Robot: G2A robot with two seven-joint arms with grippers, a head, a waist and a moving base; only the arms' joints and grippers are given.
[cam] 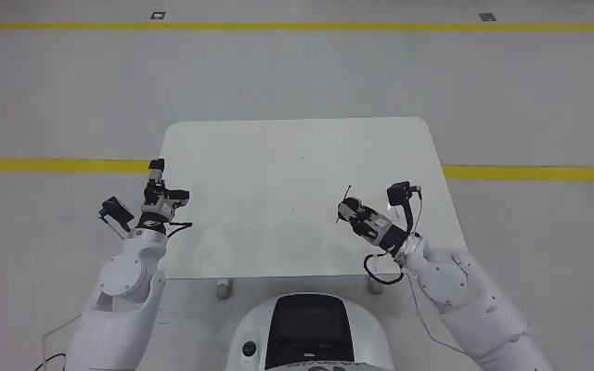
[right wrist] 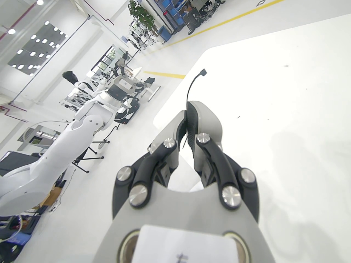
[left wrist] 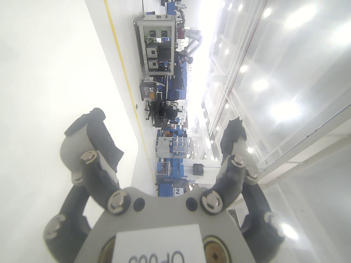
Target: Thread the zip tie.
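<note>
A thin black zip tie (right wrist: 191, 87) sticks out past the tips of my right gripper (right wrist: 188, 110), which is shut on it; its small square head (right wrist: 203, 72) points away from the fingers, over the white table (right wrist: 274, 105). In the top view the zip tie (cam: 343, 202) shows as a short dark line beyond the right gripper (cam: 349, 210), above the table's right front part. My left gripper (left wrist: 167, 119) stands open with nothing between its fingers, and in the top view the left gripper (cam: 156, 176) is held at the table's left edge.
The white table (cam: 297, 185) carries no other objects. Grey floor with yellow lines (cam: 297, 26) surrounds it. In the right wrist view my left arm (right wrist: 90, 110) hangs beyond the table's far corner, with racks and workstations behind.
</note>
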